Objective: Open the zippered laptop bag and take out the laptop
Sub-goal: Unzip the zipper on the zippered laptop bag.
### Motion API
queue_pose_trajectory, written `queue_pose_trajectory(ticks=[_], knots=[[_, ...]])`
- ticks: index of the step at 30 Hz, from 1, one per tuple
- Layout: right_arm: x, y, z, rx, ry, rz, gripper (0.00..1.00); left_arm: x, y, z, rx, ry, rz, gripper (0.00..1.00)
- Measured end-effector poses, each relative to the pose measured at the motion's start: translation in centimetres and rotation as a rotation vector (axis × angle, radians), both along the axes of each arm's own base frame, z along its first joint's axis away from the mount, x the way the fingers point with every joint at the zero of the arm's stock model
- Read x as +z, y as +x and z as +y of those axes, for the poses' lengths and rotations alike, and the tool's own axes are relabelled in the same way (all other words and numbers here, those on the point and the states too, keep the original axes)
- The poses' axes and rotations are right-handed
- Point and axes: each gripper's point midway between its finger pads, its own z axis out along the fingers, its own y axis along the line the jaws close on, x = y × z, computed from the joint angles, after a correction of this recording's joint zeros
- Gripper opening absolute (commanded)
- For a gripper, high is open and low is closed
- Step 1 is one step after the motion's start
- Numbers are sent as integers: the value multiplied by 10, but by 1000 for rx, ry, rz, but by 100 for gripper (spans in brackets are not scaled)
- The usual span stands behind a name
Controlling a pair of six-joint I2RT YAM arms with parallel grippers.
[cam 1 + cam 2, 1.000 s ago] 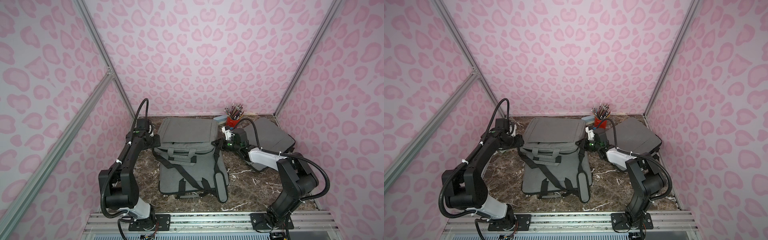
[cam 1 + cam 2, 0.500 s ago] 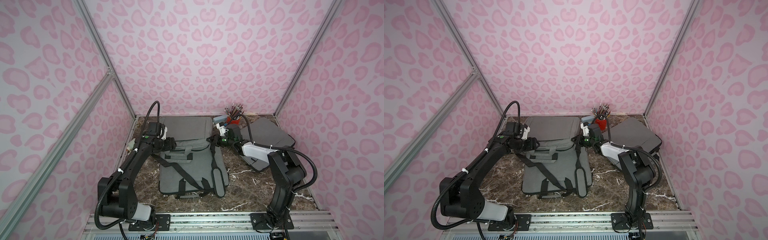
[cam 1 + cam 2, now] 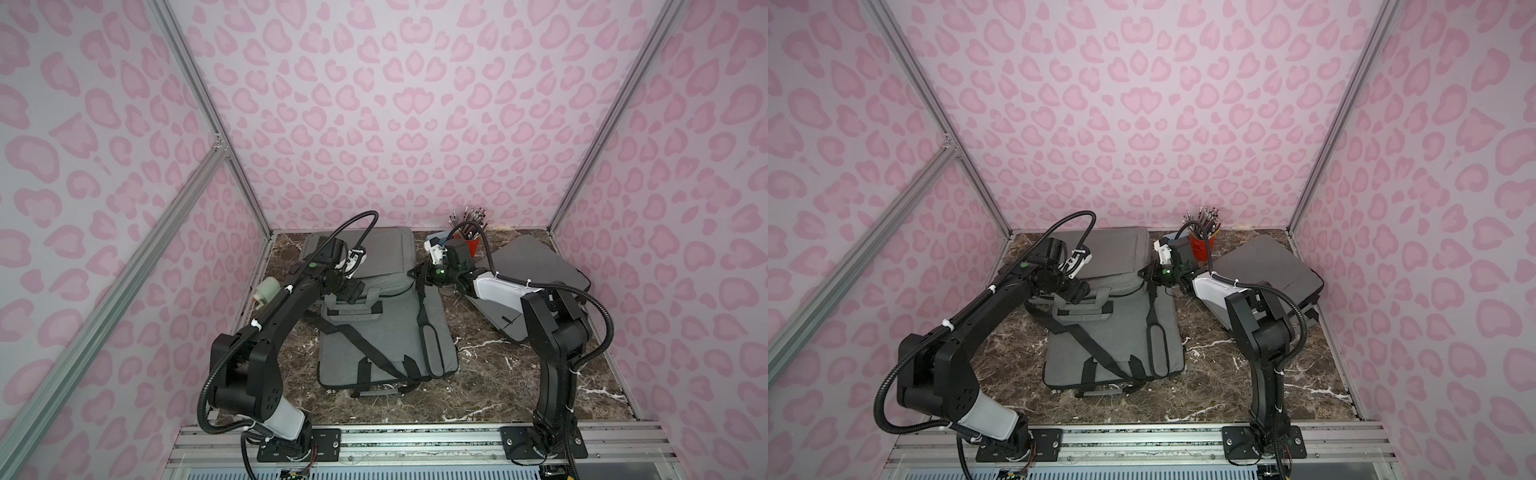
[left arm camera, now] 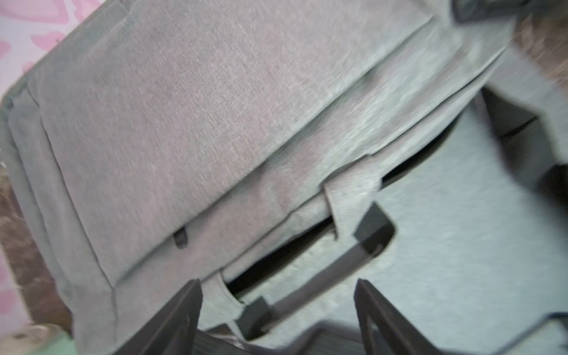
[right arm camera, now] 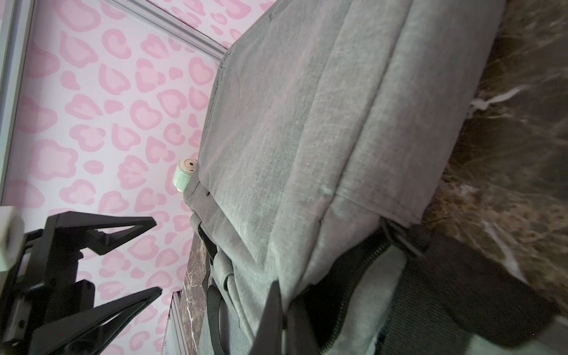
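The grey laptop bag [image 3: 386, 332] [image 3: 1113, 332] lies flat mid-table, straps and handles on top. My left gripper [image 3: 357, 291] [image 3: 1077, 293] hangs open over its handles; in the left wrist view the left gripper [image 4: 276, 285] straddles a dark handle [image 4: 322, 276], beside a dark slit [image 4: 270, 264] in the bag [image 4: 184, 107]. My right gripper [image 3: 417, 274] [image 3: 1148, 272] is at the bag's right edge. In the right wrist view the right gripper [image 5: 281, 295] is shut on the bag's lip beside parted zipper teeth [image 5: 347, 276]. The laptop is hidden.
A darker grey flat case [image 3: 536, 266] lies at the right under my right arm. A red cup of pencils [image 3: 471, 245] stands at the back beside a small white and blue item [image 3: 434, 241]. A mint-green object [image 3: 266, 289] sits by the left wall.
My left gripper swung from the bag's left edge to over the handles and opened wider. The right gripper, still shut, moved left along the bag's right edge.
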Motion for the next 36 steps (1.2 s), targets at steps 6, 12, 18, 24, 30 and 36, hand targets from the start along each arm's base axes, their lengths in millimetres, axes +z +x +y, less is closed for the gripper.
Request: queue_pose_trajectory(ticks=[6, 12, 18, 24, 30, 36], knots=[[-3, 8, -3, -5, -8, 11, 0, -19, 23, 2, -111, 118, 14, 82], [3, 13, -2, -9, -4, 2, 0, -46, 32, -4, -186, 165, 72, 79], [2, 13, -2, -9, -6, 7, 0, -64, 39, 3, -200, 242, 103, 73], [2, 13, -2, -8, -7, 8, 0, -70, 48, 11, -183, 304, 100, 51], [-4, 10, -3, -8, -9, 13, 0, -56, 52, 14, -160, 311, 71, 26], [-6, 6, -4, -10, 3, 1, 0, -26, 59, 13, -141, 300, 1, 10]])
